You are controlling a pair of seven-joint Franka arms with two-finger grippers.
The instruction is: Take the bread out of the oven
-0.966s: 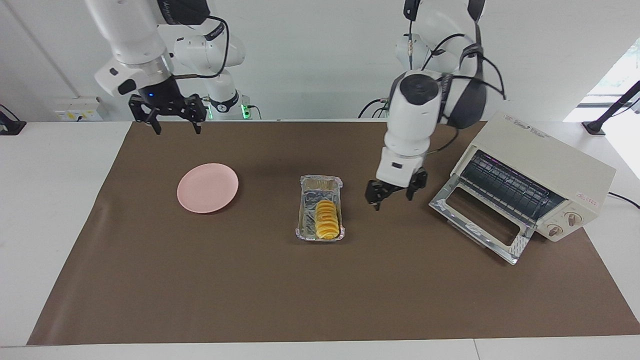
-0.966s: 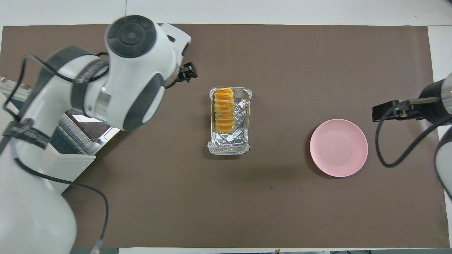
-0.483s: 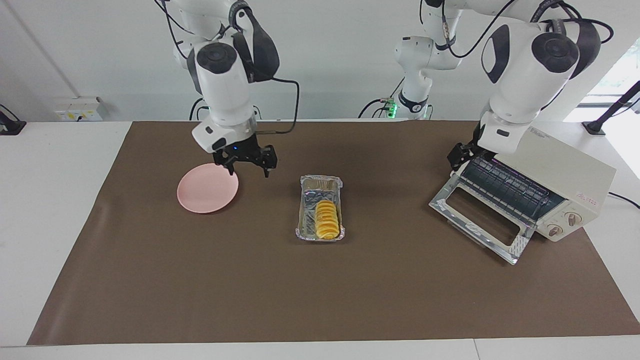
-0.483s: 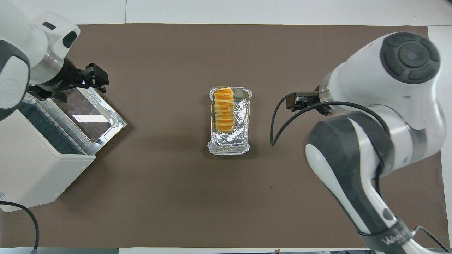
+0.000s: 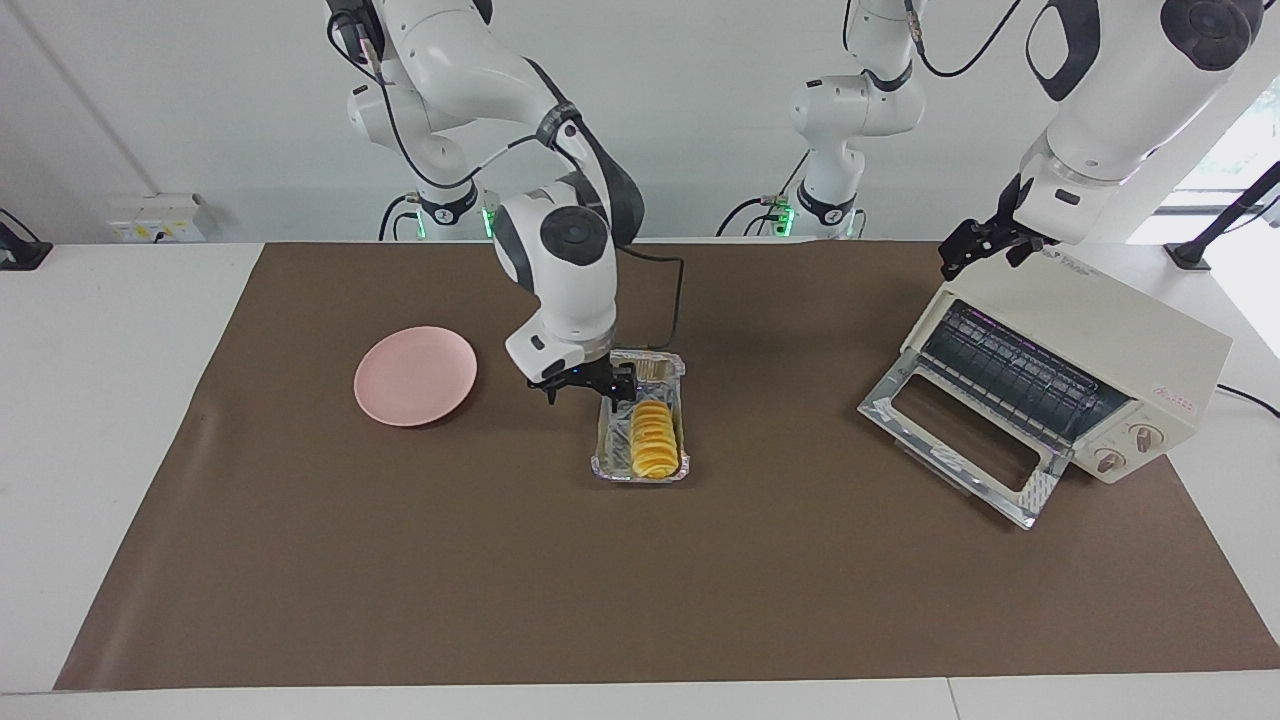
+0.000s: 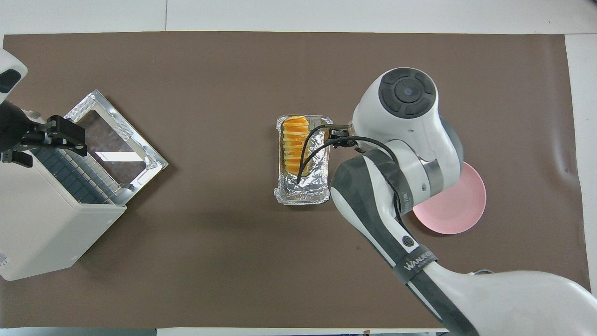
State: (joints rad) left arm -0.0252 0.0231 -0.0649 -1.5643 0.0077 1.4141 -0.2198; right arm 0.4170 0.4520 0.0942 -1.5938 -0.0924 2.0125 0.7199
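Bench [image 5: 60, 420]: you have a white bench with a brown mat [image 5: 400, 560] spread over most of it; everything listed stands on the mat.
Oven [image 5: 1110, 350]: your largest item, cream-white, at the left arm's end of the bench. Its glass door [image 5: 960, 440] hangs open and lies flat on the mat; the wire rack [image 5: 1020, 375] shows inside with nothing on it; two knobs sit by the door.
Right arm: yours comes in from its own base and bends down over the middle of the bench.
Left arm: yours is raised at the oven's end, waiting.
Pink plate [image 5: 415, 375]: lies toward the right arm's end, well apart from the foil tray, nothing on it; from overhead the right arm covers part of it.
Foil tray [image 5: 612, 455]: crinkled silver, at mid-bench, between plate and oven.
Bread [image 5: 654, 438]: your task item is out of the oven, lying in the foil tray, in the part farther from the robots, along one long wall.
Right tool [image 5: 592, 385]: low over the tray's long edge on the plate's side, just beside the bread; fingers spread, pinching nothing.
Left tool [image 5: 985, 245]: up in the air over the oven's top corner; fingers spread, nothing between them.
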